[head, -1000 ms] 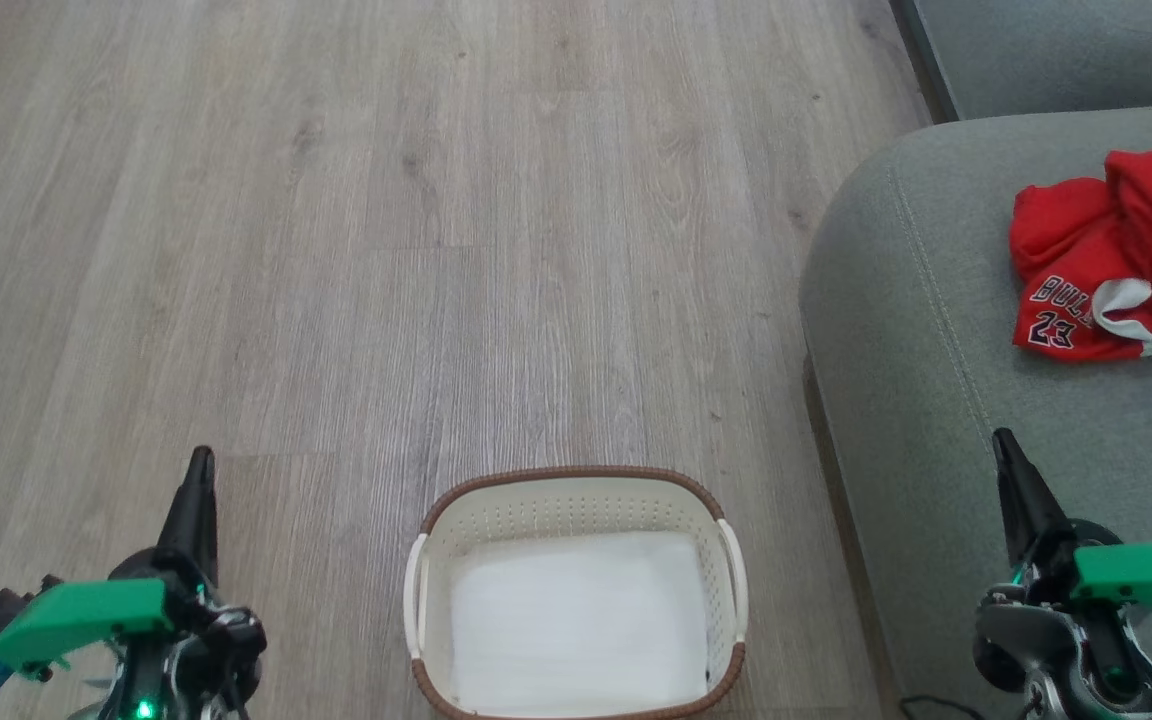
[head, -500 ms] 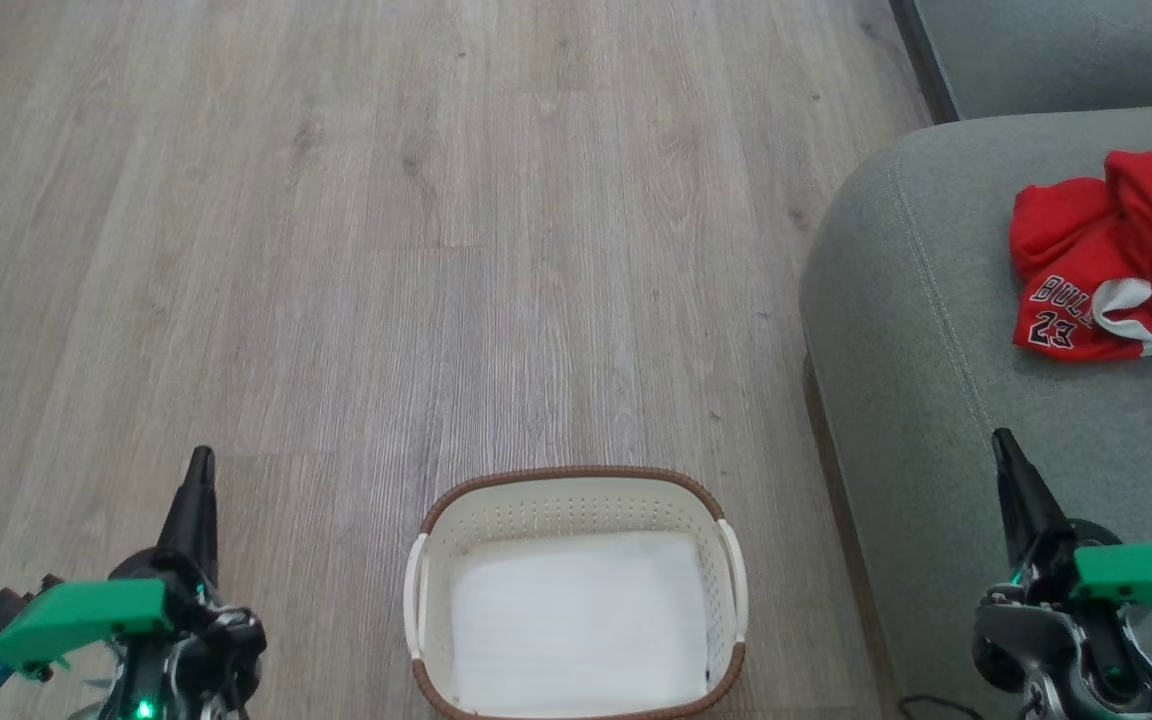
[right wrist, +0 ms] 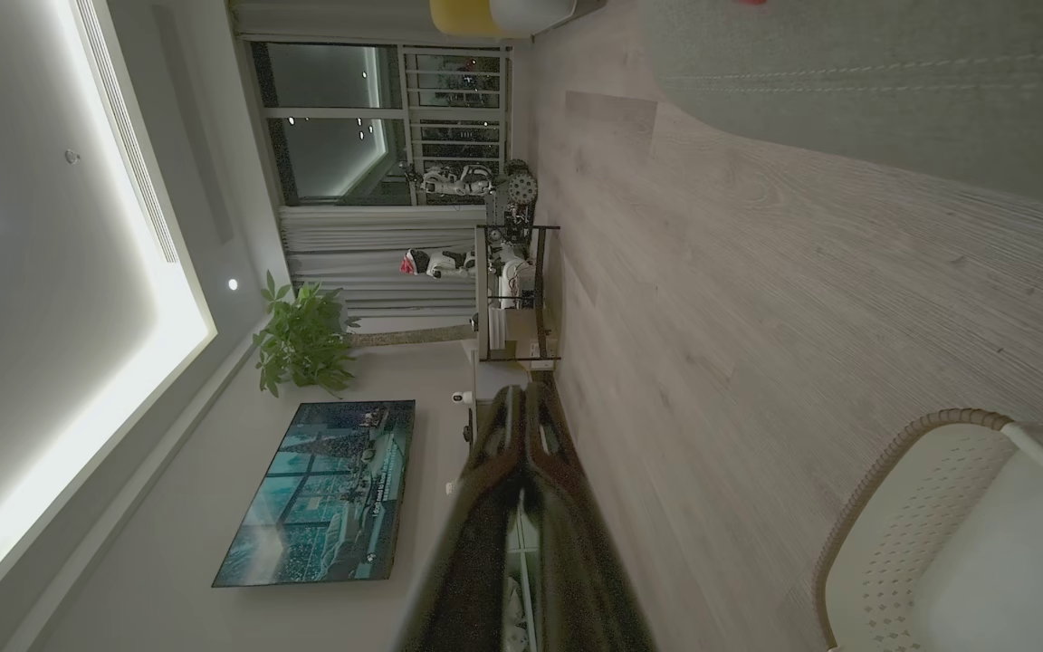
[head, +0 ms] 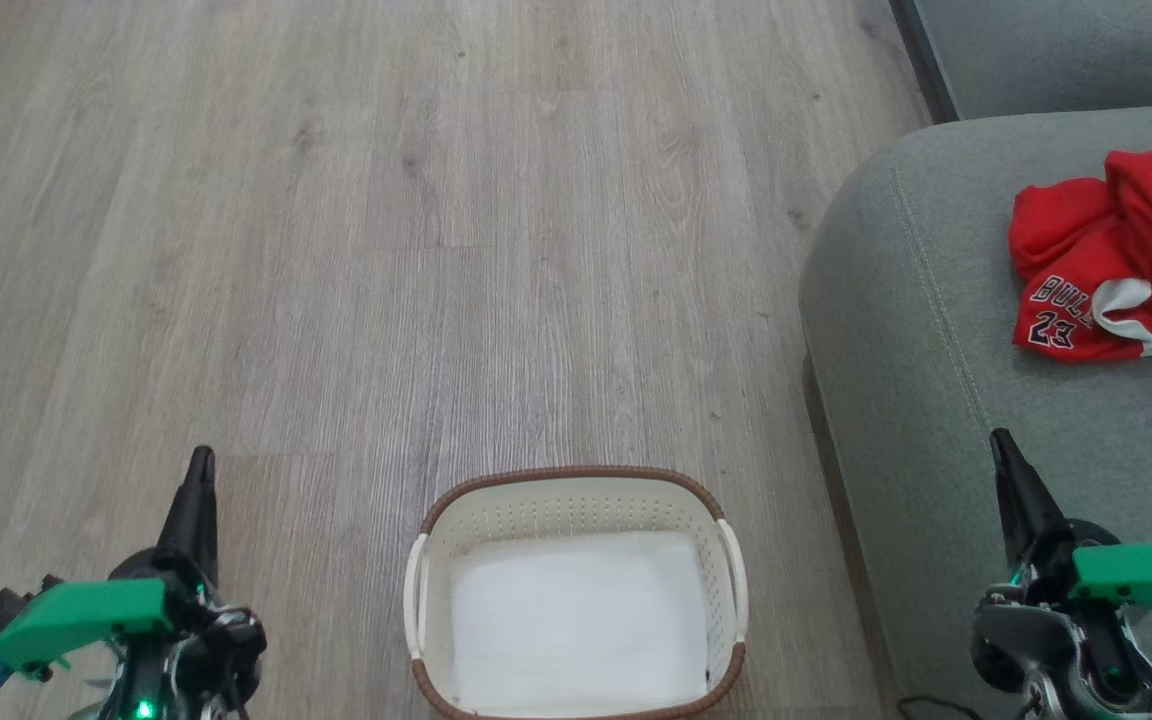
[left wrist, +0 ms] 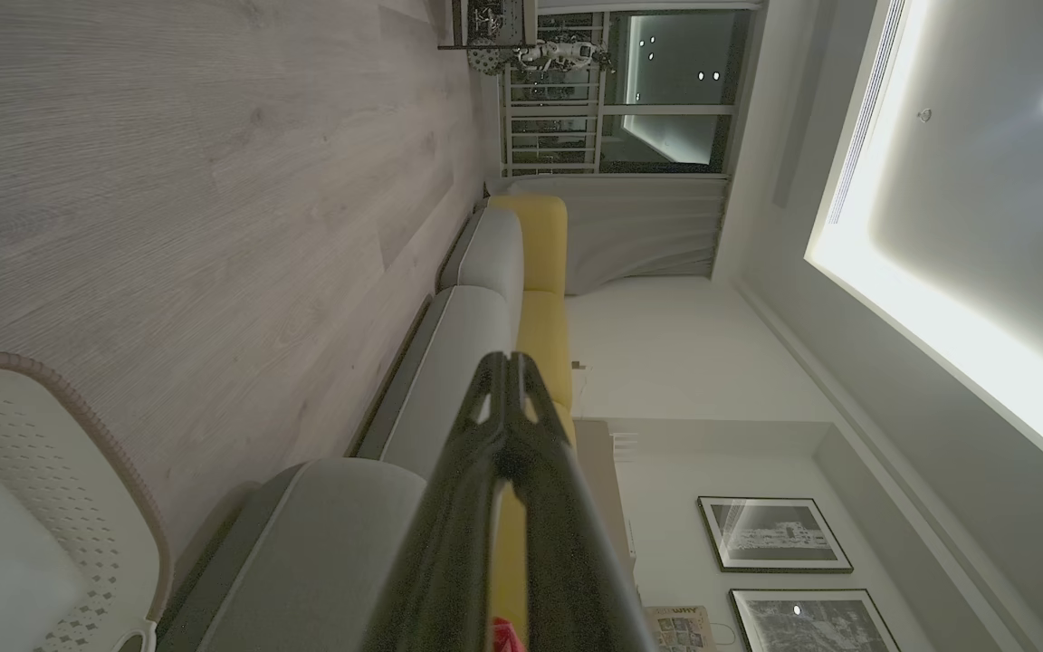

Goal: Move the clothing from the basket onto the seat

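The red clothing (head: 1126, 265), a jersey with "BULLS 23" lettering bunched with plain red fabric, lies on the grey-green seat (head: 916, 330) at the right. The cream basket (head: 576, 492) with a brown rim stands on the floor at bottom centre, holding just a flat white sheet (head: 576, 620). My left gripper (head: 200, 460) is shut and empty, left of the basket. My right gripper (head: 1000, 440) is shut and empty, over the seat's front edge, below the clothing. In the wrist views the left gripper (left wrist: 508, 362) and the right gripper (right wrist: 521, 391) both show closed tips.
Pale wood-plank floor (head: 436, 250) stretches ahead and to the left. Another grey cushion (head: 1066, 50) sits beyond the seat at top right. The basket (left wrist: 23, 471) edge and a grey-and-yellow sofa (left wrist: 494, 272) appear in the left wrist view; a shelf (right wrist: 512, 290), plant and TV appear in the right.
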{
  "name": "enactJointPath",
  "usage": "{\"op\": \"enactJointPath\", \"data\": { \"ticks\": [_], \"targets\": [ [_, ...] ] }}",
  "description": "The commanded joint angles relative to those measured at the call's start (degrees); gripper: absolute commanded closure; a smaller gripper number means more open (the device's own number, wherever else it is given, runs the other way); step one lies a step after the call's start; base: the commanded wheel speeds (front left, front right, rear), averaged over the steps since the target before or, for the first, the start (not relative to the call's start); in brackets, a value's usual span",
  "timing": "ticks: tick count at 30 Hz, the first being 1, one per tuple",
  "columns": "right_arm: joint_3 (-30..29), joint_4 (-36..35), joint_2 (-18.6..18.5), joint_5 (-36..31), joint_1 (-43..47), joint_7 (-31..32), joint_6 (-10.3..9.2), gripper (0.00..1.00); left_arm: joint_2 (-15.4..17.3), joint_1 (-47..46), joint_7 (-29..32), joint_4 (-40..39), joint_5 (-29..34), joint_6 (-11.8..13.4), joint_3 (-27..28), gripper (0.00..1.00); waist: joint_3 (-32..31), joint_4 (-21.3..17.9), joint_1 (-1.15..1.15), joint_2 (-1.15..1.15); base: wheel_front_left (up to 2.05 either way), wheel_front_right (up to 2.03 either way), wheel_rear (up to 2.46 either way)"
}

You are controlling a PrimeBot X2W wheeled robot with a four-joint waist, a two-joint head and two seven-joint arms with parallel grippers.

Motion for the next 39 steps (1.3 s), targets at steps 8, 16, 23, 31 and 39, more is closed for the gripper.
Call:
{"op": "enactJointPath", "data": {
  "ticks": [8, 16, 23, 31, 39],
  "targets": [
    [0.9, -1.8, 0.0, -0.5, -2.9, 0.5, -0.01, 1.0, 0.2, -2.9, 0.4, -1.5, 0.3, -0.4, 2.1, 1.0, 0.0, 0.0, 0.0, 0.0, 0.0, 0.0, 0.0],
    [0.9, -1.8, 0.0, -0.5, -2.9, 0.5, -0.01, 1.0, 0.2, -2.9, 0.5, -1.5, 0.3, -0.4, 2.1, 1.0, 0.0, 0.0, 0.0, 0.0, 0.0, 0.0, 0.0],
    [0.8, -1.8, 0.0, -0.5, -2.9, 0.5, -0.01, 1.0, 0.2, -2.9, 0.5, -1.5, 0.3, -0.4, 2.1, 1.0, 0.0, 0.0, 0.0, 0.0, 0.0, 0.0, 0.0],
    [0.8, -1.8, 0.1, -0.6, -2.9, 0.6, -0.01, 1.0, 0.2, -2.9, 0.5, -1.5, 0.3, -0.4, 2.1, 1.0, 0.0, 0.0, 0.0, 0.0, 0.0, 0.0, 0.0],
    [0.8, -1.8, 0.1, -0.6, -2.9, 0.6, -0.01, 1.0, 0.2, -2.9, 0.5, -1.5, 0.3, -0.4, 2.1, 1.0, 0.0, 0.0, 0.0, 0.0, 0.0, 0.0, 0.0]
  ]
}}
